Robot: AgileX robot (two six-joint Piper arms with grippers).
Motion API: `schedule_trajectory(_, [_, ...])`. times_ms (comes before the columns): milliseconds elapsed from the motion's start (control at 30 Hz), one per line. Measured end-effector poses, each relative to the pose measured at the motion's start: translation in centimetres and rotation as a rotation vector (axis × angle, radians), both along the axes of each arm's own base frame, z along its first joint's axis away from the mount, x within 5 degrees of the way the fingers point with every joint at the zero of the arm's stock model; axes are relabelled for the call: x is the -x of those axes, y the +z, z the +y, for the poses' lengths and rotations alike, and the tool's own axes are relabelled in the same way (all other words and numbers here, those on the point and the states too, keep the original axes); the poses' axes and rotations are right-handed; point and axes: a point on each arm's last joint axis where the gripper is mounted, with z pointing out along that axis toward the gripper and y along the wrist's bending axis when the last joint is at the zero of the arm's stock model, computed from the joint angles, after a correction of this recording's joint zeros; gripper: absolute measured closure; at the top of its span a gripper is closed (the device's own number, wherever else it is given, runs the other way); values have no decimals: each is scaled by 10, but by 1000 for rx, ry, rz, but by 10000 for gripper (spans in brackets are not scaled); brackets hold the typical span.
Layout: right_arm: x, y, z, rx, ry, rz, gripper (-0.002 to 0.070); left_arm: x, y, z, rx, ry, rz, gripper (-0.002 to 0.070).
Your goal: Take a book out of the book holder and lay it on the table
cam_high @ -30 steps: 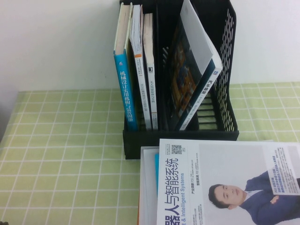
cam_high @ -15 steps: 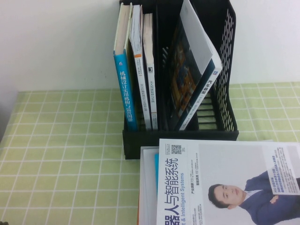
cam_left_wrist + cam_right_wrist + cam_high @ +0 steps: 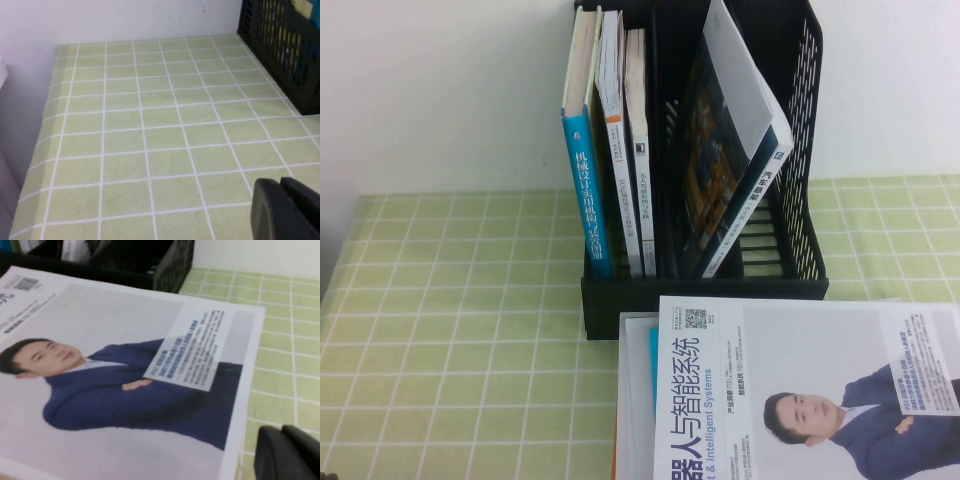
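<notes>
L end effector [image 3: 285,210] over grid cloth; R end effector [image 3: 290,452] by glossy book [image 3: 115,375].

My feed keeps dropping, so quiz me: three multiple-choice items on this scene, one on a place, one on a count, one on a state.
1. Where is the book?
A. Flat in front of the holder
B. Upright in a slot
C. On the floor

2. How many books stand upright in the holder's left slot?
A. One
B. Three
C. Five

3. How does the dark book in the right slot sit?
A. Flat
B. Leaning
C. Dead upright

Answers:
1 A, its cover faces up on a stack below the front lip.
2 B, three spines show side by side.
3 B, it tilts across the slot.

The left gripper hangs over the table; the right gripper is beside the book's edge.
</notes>
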Motion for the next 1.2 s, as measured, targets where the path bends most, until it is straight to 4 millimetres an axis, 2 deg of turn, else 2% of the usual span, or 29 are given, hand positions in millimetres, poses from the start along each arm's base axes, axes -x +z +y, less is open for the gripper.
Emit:
schedule_trajectory(633, [-2,0,-14,-8,-290,-5,675,0,0,0,-2,-1,0,678])
schedule_trajectory(1200, [-2,0,-15,-12,-305,-4,675,0,0,0,0,0,0,678])
